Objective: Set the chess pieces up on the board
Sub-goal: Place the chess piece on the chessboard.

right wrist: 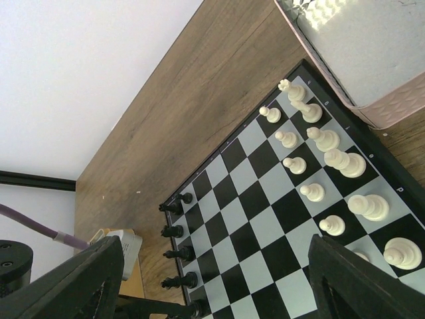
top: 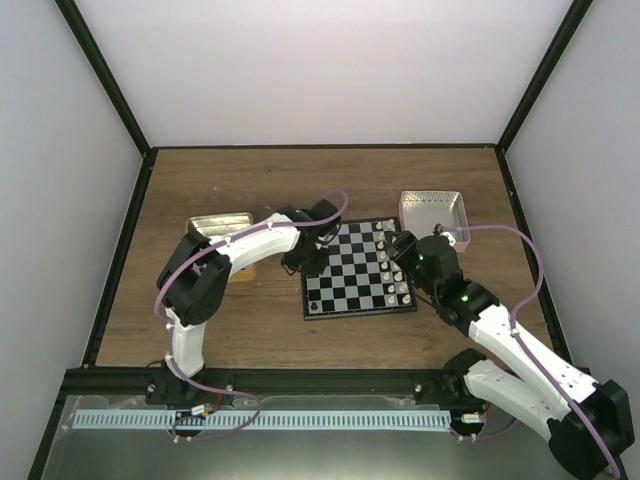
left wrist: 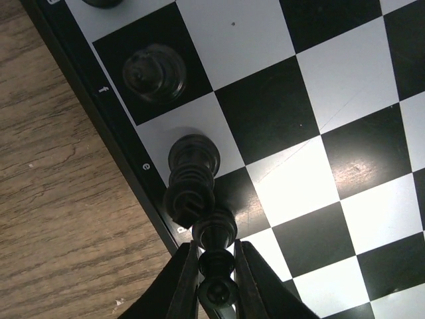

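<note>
Grip check for you: your left pincer (left wrist: 216, 256) is clenched on a black chess piece (left wrist: 214, 231) at the edge of the board (left wrist: 345, 86), a second black piece (left wrist: 192, 174) just beyond its tips, while your right pincer (right wrist: 216, 272) hangs released above the board, white pieces (right wrist: 325, 139) ahead of it.

Small white letters stand on the dark border of the board (left wrist: 123, 136) in the left wrist view: an "f" (left wrist: 101, 88) beside one edge square and an "e" (left wrist: 146, 166) beside the next. A third mark further along is partly hidden. In the right wrist view the border marks are too small to read.
</note>
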Robot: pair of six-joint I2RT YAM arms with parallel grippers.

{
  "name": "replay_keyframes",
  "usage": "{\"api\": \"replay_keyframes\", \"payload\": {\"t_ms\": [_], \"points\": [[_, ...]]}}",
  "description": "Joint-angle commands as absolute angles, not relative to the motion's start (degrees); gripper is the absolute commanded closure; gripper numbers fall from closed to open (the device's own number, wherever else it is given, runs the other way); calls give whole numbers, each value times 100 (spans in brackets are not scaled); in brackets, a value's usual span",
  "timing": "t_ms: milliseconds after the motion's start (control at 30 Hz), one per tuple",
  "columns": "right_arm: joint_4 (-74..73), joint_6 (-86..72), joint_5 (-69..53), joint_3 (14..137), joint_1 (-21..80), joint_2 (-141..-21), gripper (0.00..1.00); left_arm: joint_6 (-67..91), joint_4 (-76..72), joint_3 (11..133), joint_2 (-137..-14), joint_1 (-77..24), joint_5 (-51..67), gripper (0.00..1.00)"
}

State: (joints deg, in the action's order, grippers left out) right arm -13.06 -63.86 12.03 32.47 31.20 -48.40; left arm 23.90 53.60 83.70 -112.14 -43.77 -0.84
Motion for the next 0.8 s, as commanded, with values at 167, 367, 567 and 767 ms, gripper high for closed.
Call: {"api": "replay_keyframes", "payload": {"t_ms": [167, 367, 567, 767], "points": [[-1316, -6346, 1346, 3244, 3093, -4742, 22, 2290, 5473, 8464, -11297, -4402, -78, 73], [-1303, -6339, 1336, 3265, 3090, -4746, 22, 2219, 5345, 8447, -11189, -4396, -8, 78], [-1318, -6346, 1336, 3273, 3091, -4755, 22, 2215, 5292, 8421, -11206, -4396, 66, 82], [-1345, -6354, 1345, 3270, 3093, -4734, 22, 2226, 5272, 8433, -11215, -4391, 93, 81]]}}
